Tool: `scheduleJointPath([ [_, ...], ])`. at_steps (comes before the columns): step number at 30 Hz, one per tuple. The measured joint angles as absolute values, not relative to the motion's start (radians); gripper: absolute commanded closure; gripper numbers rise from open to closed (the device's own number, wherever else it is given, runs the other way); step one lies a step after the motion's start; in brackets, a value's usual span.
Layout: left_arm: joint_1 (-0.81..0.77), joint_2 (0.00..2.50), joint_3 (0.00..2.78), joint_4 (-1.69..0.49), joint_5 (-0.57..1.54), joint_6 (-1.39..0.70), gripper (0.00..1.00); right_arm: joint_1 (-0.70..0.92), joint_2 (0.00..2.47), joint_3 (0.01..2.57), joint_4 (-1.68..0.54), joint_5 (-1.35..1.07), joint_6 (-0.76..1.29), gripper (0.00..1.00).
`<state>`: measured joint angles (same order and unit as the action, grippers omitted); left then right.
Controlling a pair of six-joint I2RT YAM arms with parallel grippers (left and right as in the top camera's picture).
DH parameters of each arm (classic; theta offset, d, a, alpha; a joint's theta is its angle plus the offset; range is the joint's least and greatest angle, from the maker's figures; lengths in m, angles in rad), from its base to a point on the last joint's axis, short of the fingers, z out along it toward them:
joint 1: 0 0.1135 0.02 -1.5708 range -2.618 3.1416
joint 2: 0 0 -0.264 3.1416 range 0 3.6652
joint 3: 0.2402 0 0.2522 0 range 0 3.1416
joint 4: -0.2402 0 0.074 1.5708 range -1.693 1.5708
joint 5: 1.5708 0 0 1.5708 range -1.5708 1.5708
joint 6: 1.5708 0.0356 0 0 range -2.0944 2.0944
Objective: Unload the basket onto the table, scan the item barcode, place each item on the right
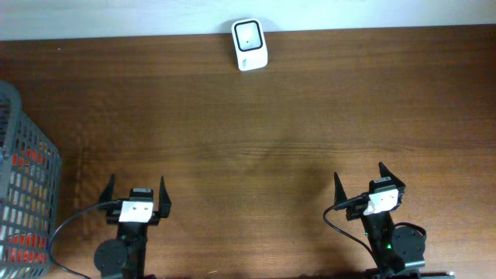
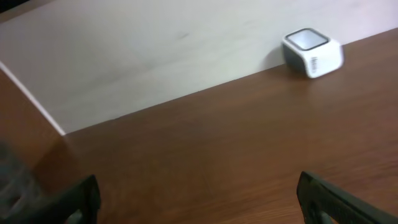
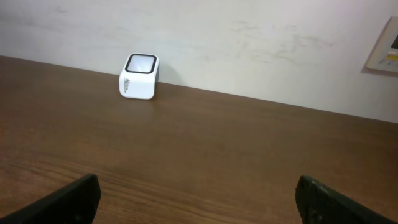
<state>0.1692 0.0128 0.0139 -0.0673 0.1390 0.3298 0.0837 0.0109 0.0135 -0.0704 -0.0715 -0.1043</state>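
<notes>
Nearest us, the left gripper (image 1: 137,184) and right gripper (image 1: 359,174) stand wide and empty; the items (image 1: 27,160), red goods half hidden in the grey basket (image 1: 9,91) at left, we judge light and pliable, best pinched across an edge; the white scanner (image 1: 249,44) sits farthest, by the wall.

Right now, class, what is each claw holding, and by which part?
Nothing. The left claw and right claw both stand open and empty; the white scanner sits far off.

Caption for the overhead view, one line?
Left gripper and right gripper, jaws open, face white scanner; grey basket far left.
</notes>
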Motion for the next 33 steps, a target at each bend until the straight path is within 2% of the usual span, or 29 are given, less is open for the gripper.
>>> scheduleJointPath([
  [4,0.169,0.013,0.014,-0.068,0.120,0.330,0.01,0.084,0.011,0.014,-0.070,-0.072,-0.105,0.01],
  [9,0.169,0.013,0.014,-0.060,0.207,0.326,0.01,0.084,0.011,0.014,-0.070,-0.072,-0.105,0.01],
  [17,0.169,0.013,0.065,-0.030,0.277,0.138,0.01,0.084,0.011,0.014,-0.071,-0.072,-0.104,0.01],
  [25,0.169,0.070,0.380,-0.191,0.360,0.099,0.01,0.084,0.011,0.014,-0.071,-0.071,-0.105,0.01],
  [33,0.169,0.384,0.803,-0.433,0.437,0.088,0.01,0.084,0.012,0.014,-0.071,-0.068,-0.104,0.01],
])
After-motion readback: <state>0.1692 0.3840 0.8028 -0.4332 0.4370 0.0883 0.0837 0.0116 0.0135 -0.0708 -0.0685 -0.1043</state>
